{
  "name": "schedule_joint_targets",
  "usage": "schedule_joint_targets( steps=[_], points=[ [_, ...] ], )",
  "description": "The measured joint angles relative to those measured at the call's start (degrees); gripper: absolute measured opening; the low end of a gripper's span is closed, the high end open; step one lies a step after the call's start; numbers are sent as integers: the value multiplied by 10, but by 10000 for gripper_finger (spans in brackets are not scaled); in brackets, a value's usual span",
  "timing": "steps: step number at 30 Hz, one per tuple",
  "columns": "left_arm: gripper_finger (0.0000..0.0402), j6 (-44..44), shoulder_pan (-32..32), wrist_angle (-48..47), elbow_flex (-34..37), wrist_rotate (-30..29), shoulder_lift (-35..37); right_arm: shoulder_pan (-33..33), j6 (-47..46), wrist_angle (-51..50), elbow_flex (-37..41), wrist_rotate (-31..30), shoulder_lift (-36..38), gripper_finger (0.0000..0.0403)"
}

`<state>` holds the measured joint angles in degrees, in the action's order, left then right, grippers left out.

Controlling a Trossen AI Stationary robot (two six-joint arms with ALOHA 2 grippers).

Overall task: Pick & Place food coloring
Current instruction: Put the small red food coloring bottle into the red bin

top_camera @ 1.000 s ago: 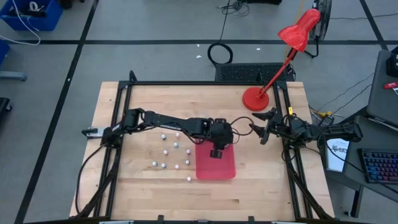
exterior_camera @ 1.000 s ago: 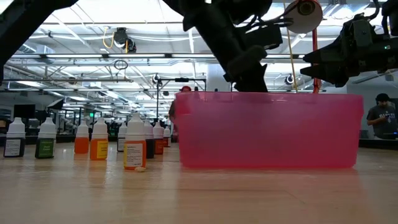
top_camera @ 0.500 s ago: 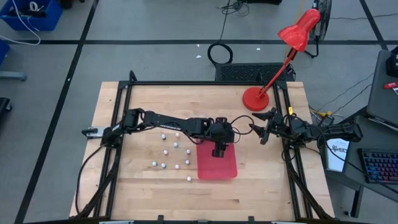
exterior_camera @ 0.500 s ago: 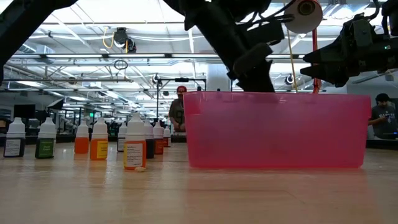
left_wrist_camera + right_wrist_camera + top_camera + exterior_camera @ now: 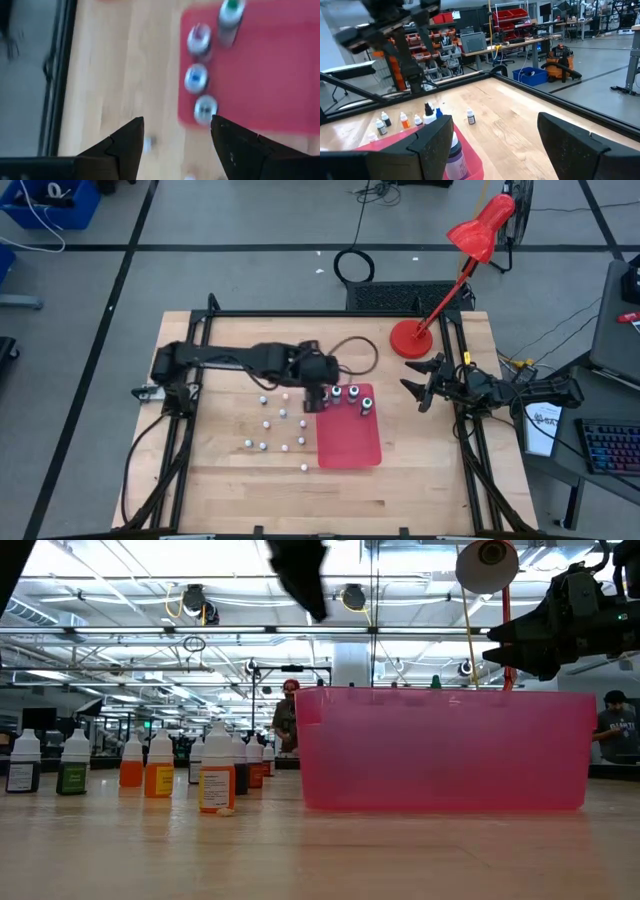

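Wooden worktable (image 5: 240,480) inside a black frame, on a grey workshop floor; shelving and workbenches show beyond it in the right wrist view.

Red tray (image 5: 350,442): translucent, lying on the table just beside and below the left gripper (image 5: 316,398).

Food coloring bottles in the tray (image 5: 352,395): four, standing at the tray's far edge, directly ahead of the left gripper; blue and green tops show in the left wrist view (image 5: 199,80).

Loose food coloring bottles (image 5: 268,423): about a dozen, scattered on bare wood beside the left gripper, away from the tray.

Left gripper: fingers spread, nothing between them.

Right gripper (image 5: 418,385): parked at the table's right edge, fingers spread, well apart from the tray.

Red desk lamp (image 5: 410,338): behind the right gripper.
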<state>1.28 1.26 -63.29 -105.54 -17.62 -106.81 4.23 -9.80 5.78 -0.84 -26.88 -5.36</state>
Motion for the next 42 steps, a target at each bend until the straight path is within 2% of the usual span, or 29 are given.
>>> schedule_joint_targets(
  steps=[5, 8, 12, 16, 22, 31, 37, 42],
  points=[
    [213, 74, -53, -75, 0, 21, 14, 0, 0, 0, 0, 0, -4, 279],
    [205, 94, -93, -67, 4, 64, 6, 0, 0, 0, 0, 0, -4, 279],
    [193, 97, -131, -54, 21, 53, -18, 0, 0, 0, 0, 0, -5, 279],
    [180, 92, -167, -43, 71, 61, -35, 0, 0, 0, 0, 0, -5, 279],
    [166, 75, -201, 52, 170, 154, -38, 0, 0, 0, 0, 0, -5, 279],
    [180, 83, -202, 150, 251, 167, -37, 0, 0, 0, 0, 0, -5, 279],
    [188, 85, -189, 178, 266, 167, -37, 0, 0, 0, 0, 0, -5, 279],
    [180, 86, -180, 187, 268, 160, -37, 0, 0, 0, 0, 0, -5, 279]
  ],
)
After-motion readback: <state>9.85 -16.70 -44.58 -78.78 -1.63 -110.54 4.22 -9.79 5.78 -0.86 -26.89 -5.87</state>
